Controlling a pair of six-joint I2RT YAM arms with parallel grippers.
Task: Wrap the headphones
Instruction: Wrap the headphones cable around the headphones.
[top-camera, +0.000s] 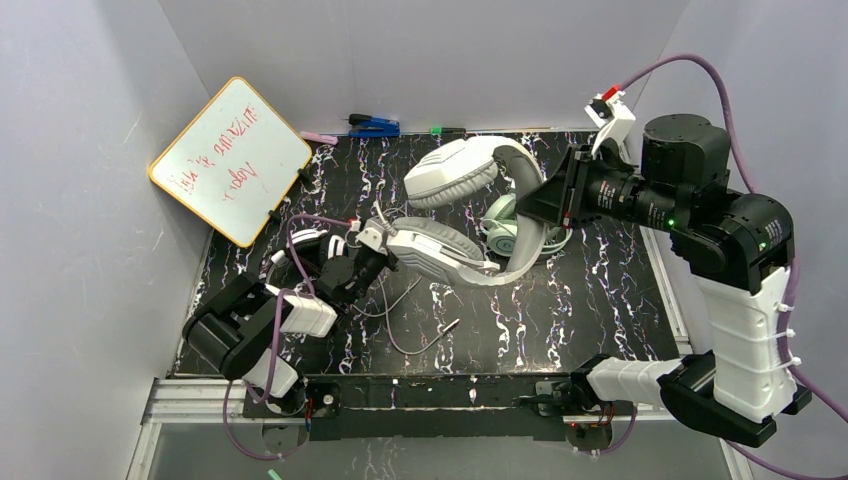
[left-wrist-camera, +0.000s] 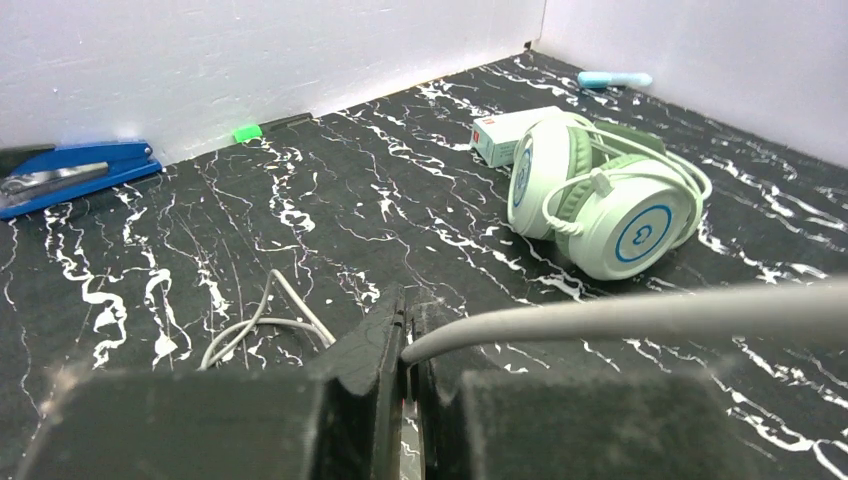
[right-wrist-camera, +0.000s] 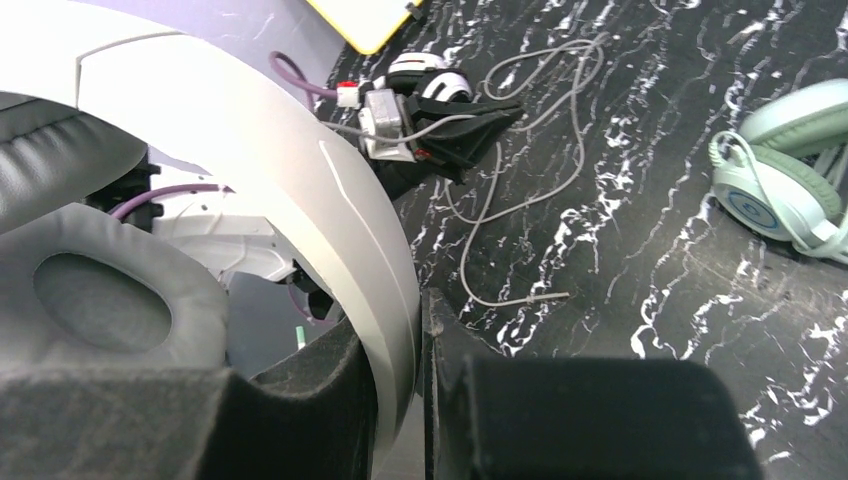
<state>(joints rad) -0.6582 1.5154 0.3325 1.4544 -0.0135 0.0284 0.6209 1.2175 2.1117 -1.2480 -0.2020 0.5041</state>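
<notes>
Left wrist view: the fingers of my left gripper (left-wrist-camera: 405, 312) are pressed together on the grey cable (left-wrist-camera: 620, 312), which comes out between their tips and runs off to the right above the table (left-wrist-camera: 380, 190). More of that cable lies in a slack loop on the marble top to the near left. Farther off to the right, the mint-green headset (left-wrist-camera: 600, 200) rests on its side with its pale cord wound around it, and a small box (left-wrist-camera: 505, 135) sits just behind it. A blue stapler (left-wrist-camera: 70, 175) lies by the far wall on the left.

On the right wrist camera, my right gripper (right-wrist-camera: 420, 330) pinches the pale headband of the grey headset (right-wrist-camera: 250, 150), holding it above the table, its padded earcups to the left. From overhead that headset sits over the middle of the table, with the whiteboard (top-camera: 232, 160) leaning in the far left corner.
</notes>
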